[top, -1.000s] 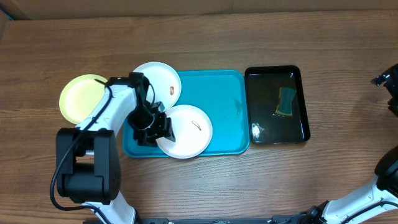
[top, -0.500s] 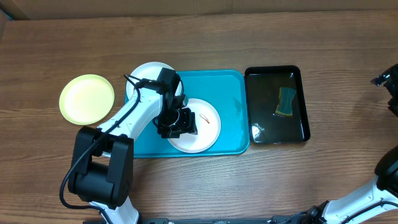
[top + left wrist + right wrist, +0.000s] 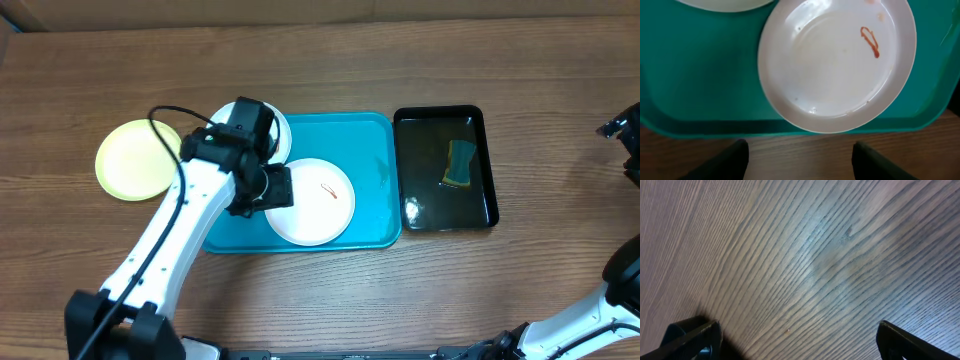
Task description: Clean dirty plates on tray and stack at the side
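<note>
Wooden table (image 3: 500, 60), brown, grain running lengthwise; close grain fills the right wrist view. Right of centre sits a glossy black tray (image 3: 491, 170), narrow, long side pointing away. Inside it, toward the far end, a sponge (image 3: 461, 163), green and yellow, lying flat. A white glint (image 3: 411, 209) shows near the tray's near-left corner.
</note>
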Motion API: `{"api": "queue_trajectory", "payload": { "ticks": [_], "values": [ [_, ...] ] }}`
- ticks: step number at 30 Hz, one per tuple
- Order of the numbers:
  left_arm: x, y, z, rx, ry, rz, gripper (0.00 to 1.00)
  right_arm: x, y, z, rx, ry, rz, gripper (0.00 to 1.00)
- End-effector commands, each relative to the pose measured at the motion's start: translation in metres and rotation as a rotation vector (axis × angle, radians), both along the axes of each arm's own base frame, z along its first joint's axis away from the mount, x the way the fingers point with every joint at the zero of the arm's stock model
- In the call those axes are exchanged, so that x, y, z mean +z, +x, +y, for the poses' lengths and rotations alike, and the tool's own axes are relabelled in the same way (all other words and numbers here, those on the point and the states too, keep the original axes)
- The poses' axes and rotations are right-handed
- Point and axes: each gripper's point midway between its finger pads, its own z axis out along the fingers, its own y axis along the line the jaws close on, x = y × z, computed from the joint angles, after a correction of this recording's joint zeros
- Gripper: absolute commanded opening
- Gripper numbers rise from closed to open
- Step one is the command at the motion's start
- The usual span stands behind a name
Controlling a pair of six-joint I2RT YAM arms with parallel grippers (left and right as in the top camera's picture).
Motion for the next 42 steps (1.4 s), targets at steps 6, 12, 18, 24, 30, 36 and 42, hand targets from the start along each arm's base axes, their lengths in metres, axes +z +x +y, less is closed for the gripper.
{"api": "queue_trajectory", "payload": {
  "ticks": [6, 12, 18, 24, 30, 36, 42],
  "values": [
    [-0.04, -0.012, 0.014, 0.041, 0.101, 0.033, 0.62, 0.012, 0.004, -0.002, -0.003, -0.017, -0.031, 1.0],
    [-0.056, -0.01, 0.013, 0.075, 0.088, 0.011, 0.59, 0.012, 0.004, -0.002, -0.003, -0.017, -0.031, 1.0],
    [-0.06, -0.007, 0.011, 0.082, 0.082, -0.004, 0.58, 0.012, 0.004, -0.002, -0.003, -0.017, -0.031, 1.0],
    [-0.063, -0.01, 0.013, 0.073, 0.114, -0.001, 0.56, 0.012, 0.004, -0.002, -0.003, -0.017, -0.031, 1.0],
    [-0.073, -0.015, 0.023, 0.097, 0.166, 0.004, 0.61, 0.012, 0.004, -0.002, -0.003, -0.017, -0.031, 1.0],
    [-0.073, -0.016, 0.01, 0.021, 0.098, 0.01, 0.75, 0.012, 0.004, -0.002, -0.003, -0.017, -0.031, 1.0],
    [-0.073, -0.016, 0.008, 0.011, 0.086, 0.012, 0.58, 0.012, 0.004, -0.002, -0.003, -0.017, -0.031, 1.0]
  ]
}}
